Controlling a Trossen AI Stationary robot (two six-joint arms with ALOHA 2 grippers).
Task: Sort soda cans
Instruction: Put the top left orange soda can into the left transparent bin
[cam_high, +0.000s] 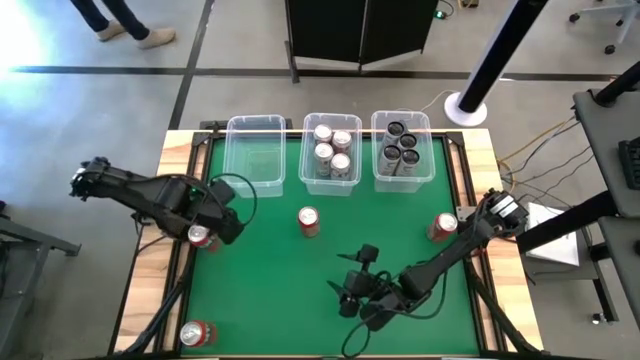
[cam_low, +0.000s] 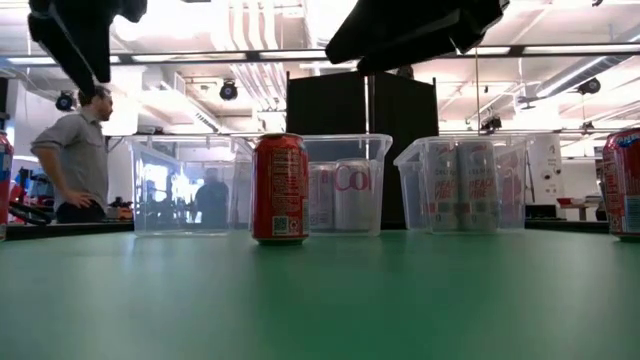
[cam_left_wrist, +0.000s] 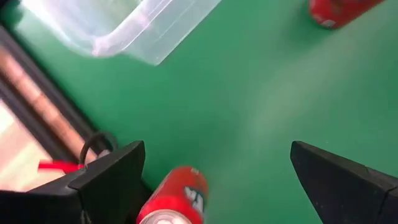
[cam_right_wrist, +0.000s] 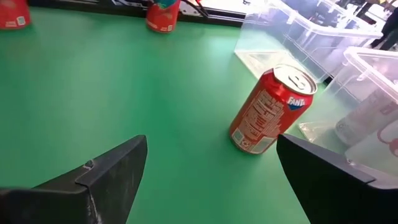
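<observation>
High view shows sorting partly done — silver cans (cam_high: 332, 152) fill the middle bin (cam_high: 331, 183), dark cans (cam_high: 401, 148) the right bin (cam_high: 402, 178); the left bin (cam_high: 254, 160) holds nothing. Four red cans (cam_high: 309, 221) stand on the mat. Your left gripper (cam_left_wrist: 217, 180), fingers wide, hovers over one; your right gripper (cam_right_wrist: 208, 171), also wide, faces the centre can.

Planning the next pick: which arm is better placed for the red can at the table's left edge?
Left. Its open tool hangs right over that red can; the right tool is across the table.
</observation>
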